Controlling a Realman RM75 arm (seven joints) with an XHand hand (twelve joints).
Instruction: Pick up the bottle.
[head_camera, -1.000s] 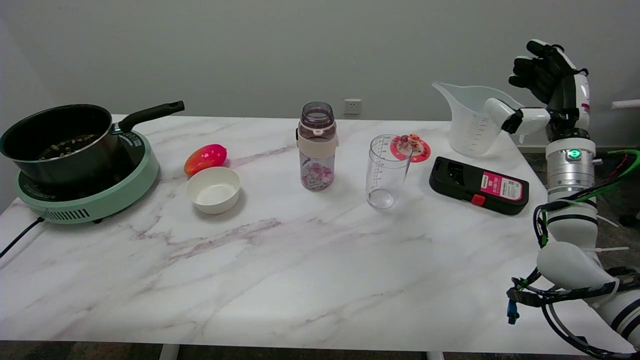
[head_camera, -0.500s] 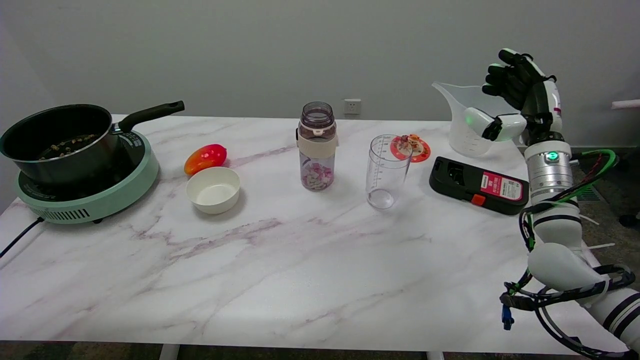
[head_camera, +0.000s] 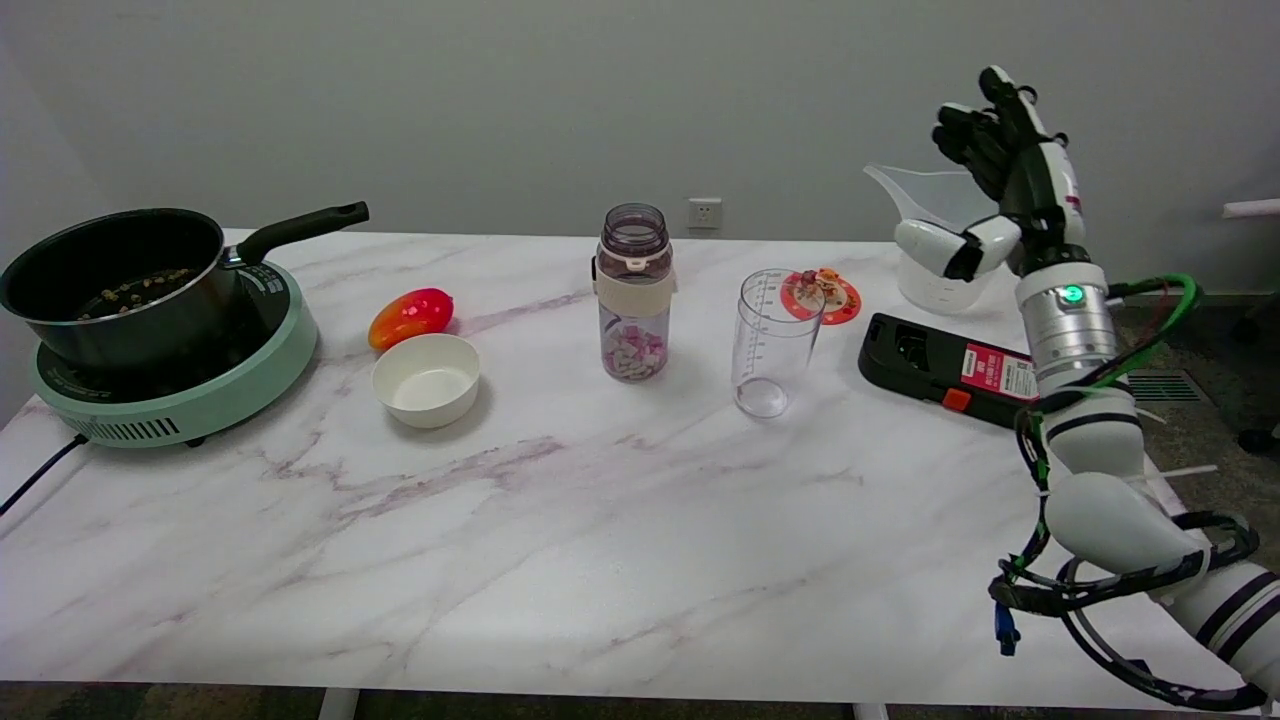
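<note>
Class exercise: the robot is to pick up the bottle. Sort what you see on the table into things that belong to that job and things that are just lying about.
Belongs to the job:
bottle
right hand, raised, holding nothing

Just lying about:
clear cup
measuring jug
black box
round coaster
white bowl
red fruit
pan on green cooker

A: Eyes on the bottle: clear plastic, smoky purple up at the neck, a cream band wrapped round its shoulder.

B: Standing dead upright on the tabletop, middle of the far half. Is the top open?

A: Looks open, no cap on the mouth that I can make out.

B: And inside?

A: A low heap of small pink and white pieces sitting at the bottom, the rest of it see-through. Nothing touching it.
</note>
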